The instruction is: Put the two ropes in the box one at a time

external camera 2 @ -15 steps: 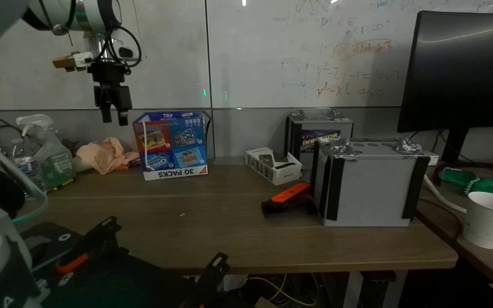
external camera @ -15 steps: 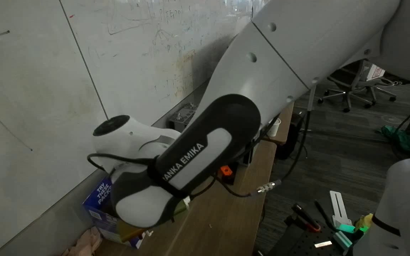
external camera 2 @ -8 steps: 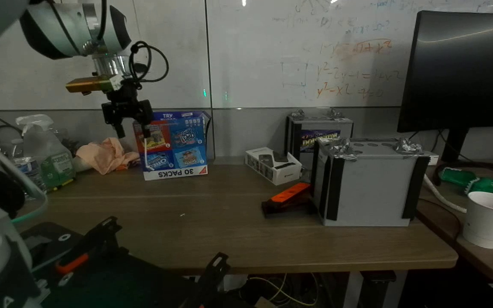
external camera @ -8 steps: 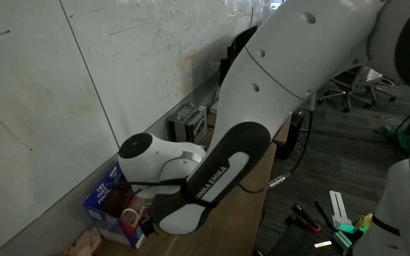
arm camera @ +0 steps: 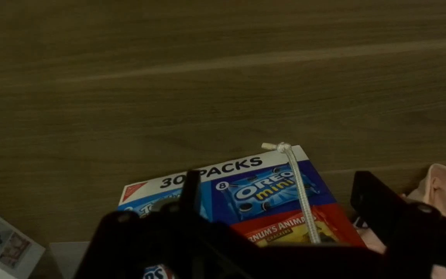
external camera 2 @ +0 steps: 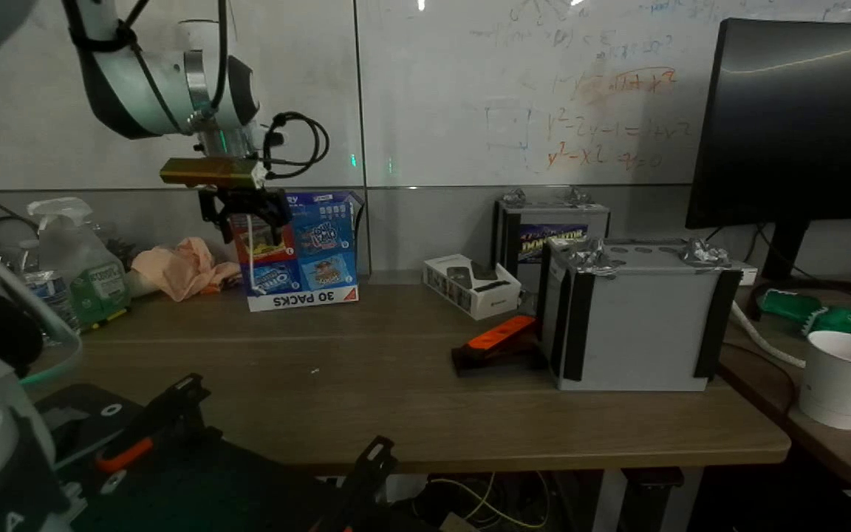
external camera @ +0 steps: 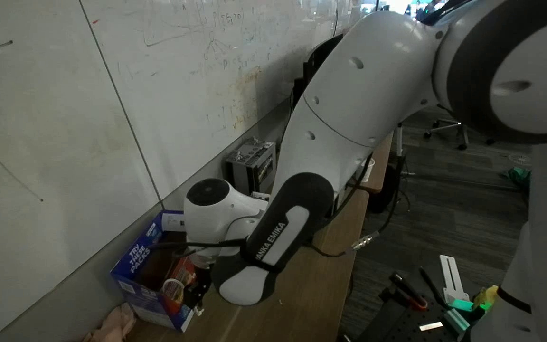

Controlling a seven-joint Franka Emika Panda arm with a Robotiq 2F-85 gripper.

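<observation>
The gripper (arm camera: 277,180) has its fingers (arm camera: 368,193) wide apart, holding nothing, and should pinch the hanging rope (arm camera: 302,192) without bumping the box (arm camera: 220,205), then tuck it in.

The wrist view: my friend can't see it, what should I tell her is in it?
The robot's open black gripper frames a white rope, knotted near one end, that runs along the printed front of a blue and red snack box. A brown wooden table fills the top, and pink cloth shows at the lower right.
</observation>
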